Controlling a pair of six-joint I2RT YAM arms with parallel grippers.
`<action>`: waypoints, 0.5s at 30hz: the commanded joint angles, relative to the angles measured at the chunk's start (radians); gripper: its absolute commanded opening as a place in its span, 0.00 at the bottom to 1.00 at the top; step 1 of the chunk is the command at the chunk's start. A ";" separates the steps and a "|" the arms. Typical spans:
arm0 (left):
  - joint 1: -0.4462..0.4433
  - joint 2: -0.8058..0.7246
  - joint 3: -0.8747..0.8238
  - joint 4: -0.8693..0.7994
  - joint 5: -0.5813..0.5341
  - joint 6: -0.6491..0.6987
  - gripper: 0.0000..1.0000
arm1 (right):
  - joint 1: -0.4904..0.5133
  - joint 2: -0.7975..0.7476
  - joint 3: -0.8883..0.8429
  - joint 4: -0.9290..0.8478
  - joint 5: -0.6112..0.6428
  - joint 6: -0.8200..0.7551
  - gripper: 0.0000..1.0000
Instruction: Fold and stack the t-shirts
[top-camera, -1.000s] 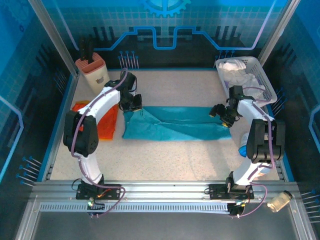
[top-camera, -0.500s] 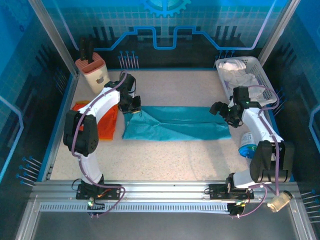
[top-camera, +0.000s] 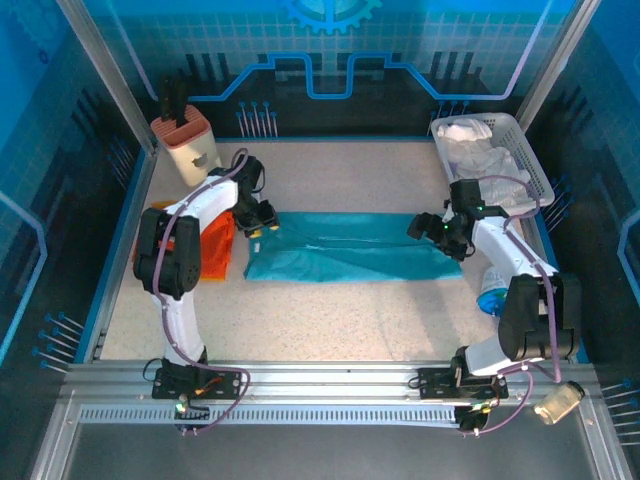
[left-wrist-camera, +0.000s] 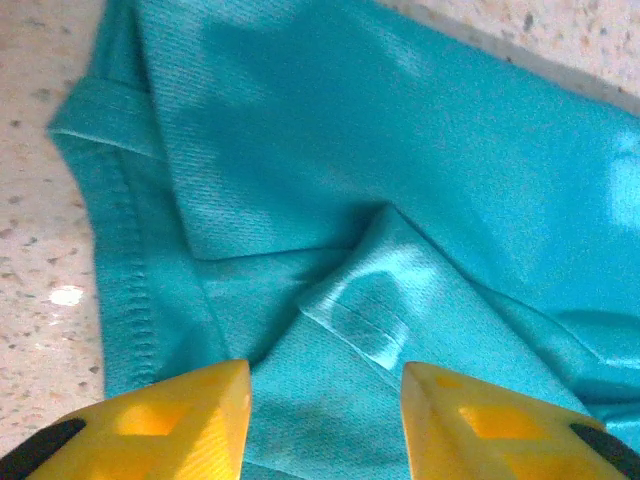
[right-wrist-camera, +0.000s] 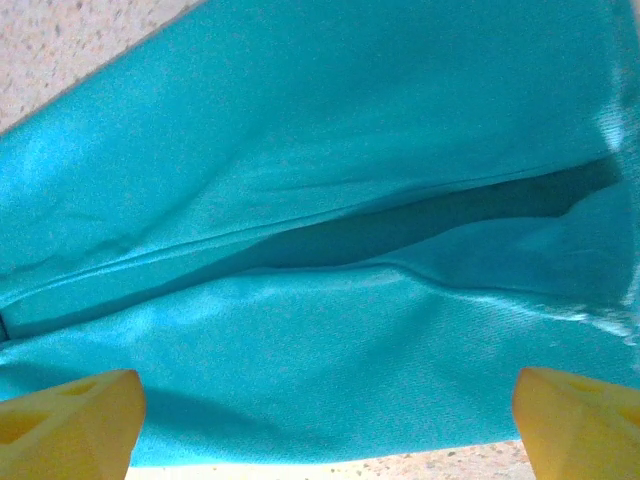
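Limp, light teal cloth t-shirt (top-camera: 350, 250) lies on the surface (top-camera: 350, 325), left gripper (left-wrist-camera: 325, 415) and right gripper (right-wrist-camera: 330, 430) over its ends with jaws spread; probably best pinched at hemmed corners.

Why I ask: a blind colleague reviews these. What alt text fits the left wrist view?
A rumpled teal t-shirt lies in overlapping folds on a speckled table, its stitched hem down the left side. At the bottom edge, the left gripper is poised over the cloth, yellow jaws apart.
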 joint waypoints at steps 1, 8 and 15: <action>0.008 -0.087 -0.028 0.009 0.014 -0.015 0.46 | 0.030 -0.002 -0.023 0.010 -0.012 0.021 0.95; -0.042 -0.209 -0.162 0.081 0.140 -0.077 0.48 | -0.001 0.166 0.034 0.061 -0.028 0.015 0.95; -0.167 -0.284 -0.323 0.243 0.178 -0.208 0.51 | -0.063 0.332 0.175 0.082 -0.009 -0.020 0.91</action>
